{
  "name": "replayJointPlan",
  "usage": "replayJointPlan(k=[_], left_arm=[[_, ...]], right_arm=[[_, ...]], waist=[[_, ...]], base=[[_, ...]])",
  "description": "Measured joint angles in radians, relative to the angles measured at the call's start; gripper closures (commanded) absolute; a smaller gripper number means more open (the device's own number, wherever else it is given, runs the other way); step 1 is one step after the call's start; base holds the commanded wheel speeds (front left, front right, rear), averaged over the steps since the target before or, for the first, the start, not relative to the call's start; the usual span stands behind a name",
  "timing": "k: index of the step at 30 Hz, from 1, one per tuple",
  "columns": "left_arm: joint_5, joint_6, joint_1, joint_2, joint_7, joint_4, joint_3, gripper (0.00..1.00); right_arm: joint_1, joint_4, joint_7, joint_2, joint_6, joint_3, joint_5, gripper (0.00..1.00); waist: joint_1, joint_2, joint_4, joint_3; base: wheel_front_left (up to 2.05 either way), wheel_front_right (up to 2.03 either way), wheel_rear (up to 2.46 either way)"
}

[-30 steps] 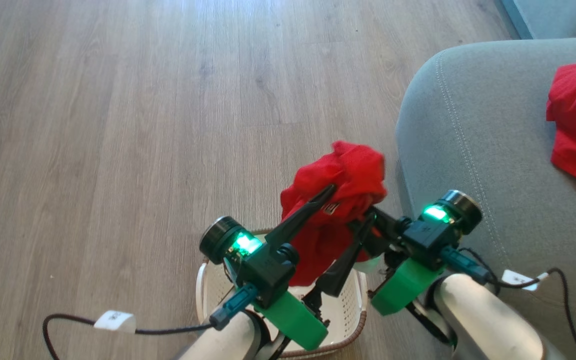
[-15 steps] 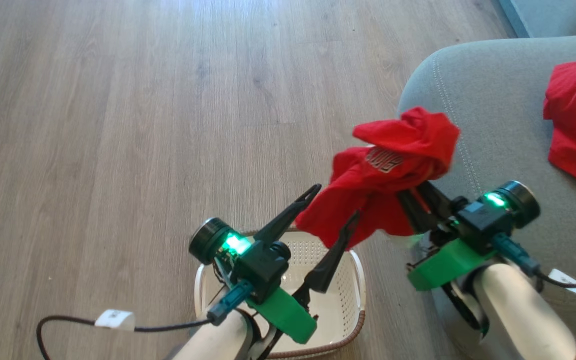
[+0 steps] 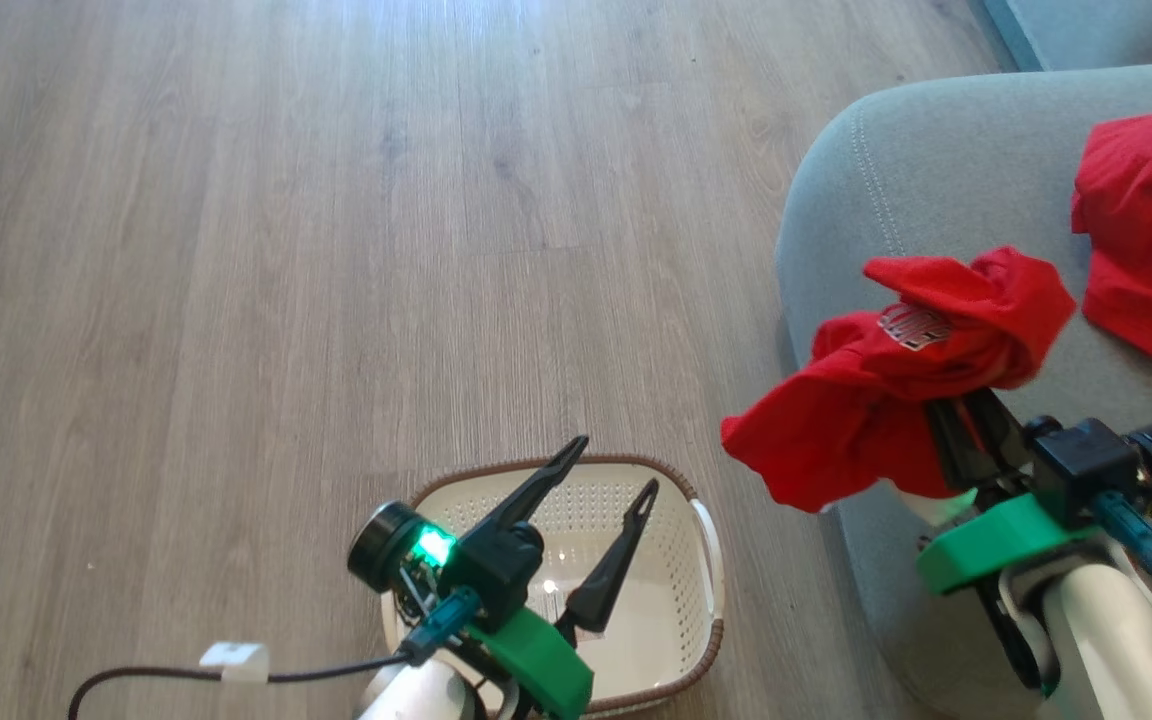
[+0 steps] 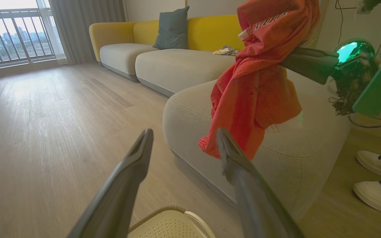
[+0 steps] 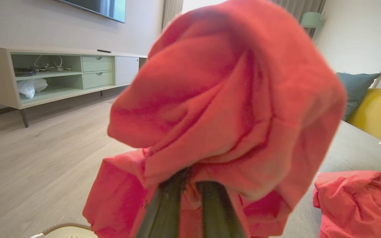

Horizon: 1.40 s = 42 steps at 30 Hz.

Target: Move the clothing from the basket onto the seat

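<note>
The right pincer (image 3: 966,430) is clamped shut on a bright red garment (image 3: 886,400), its dark fingers buried in the cloth; the garment hangs bunched at the rounded front corner of the grey seat (image 3: 936,200), partly above the cushion and partly out past its edge over the wooden floor (image 3: 236,250); in the left wrist view its long axis runs near vertical, with white lettering near the top and a loose hem pointing down at the floor beside the seat's side; a second red garment (image 3: 1146,230) lies crumpled on the seat's top, further in from that corner, apart from the held one; the cream basket (image 3: 681,560) stands on the floor off the seat's corner, not touching it; the left pincer (image 3: 616,463) hovers above the basket, away from the seat, jaws spread wide, holding nothing.
</note>
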Motion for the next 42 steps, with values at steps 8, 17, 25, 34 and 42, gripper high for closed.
replayJointPlan(k=[8, 17, 25, 34, 42], left_arm=[[0.015, -0.004, 0.037, 0.0, 0.0, 0.048, 0.006, 0.0], [0.02, -0.004, 0.049, 0.0, 0.0, 0.065, 0.018, 0.0], [0.014, -0.002, 0.058, 0.0, 0.0, 0.064, 0.027, 0.0], [0.012, 0.007, 0.05, 0.0, 0.0, 0.048, 0.023, 0.0], [0.02, 0.006, 0.008, 0.0, 0.0, 0.041, 0.022, 0.0]], right_arm=[[0.038, 0.035, 0.0, 0.038, 0.0, -0.106, -0.016, 1.0], [0.05, 0.047, 0.0, 0.057, 0.0, -0.119, -0.016, 1.0], [0.05, 0.045, 0.0, 0.057, 0.0, -0.118, -0.022, 1.0], [0.039, 0.028, 0.0, 0.054, 0.0, -0.127, -0.022, 1.0], [0.01, 0.016, 0.0, 0.055, 0.0, -0.161, -0.022, 1.0]], waist=[[0.0, 0.0, -0.008, 0.001], [0.0, 0.0, -0.014, 0.0], [0.0, 0.0, -0.031, 0.004], [0.0, 0.0, -0.135, 0.039], [0.0, 0.0, -0.265, 0.078]], base=[[0.0, 0.0, 0.0], [0.0, 0.0, 0.0], [0.0, 0.0, 0.0], [0.0, 0.0, 0.0], [0.0, 0.0, 0.0]])
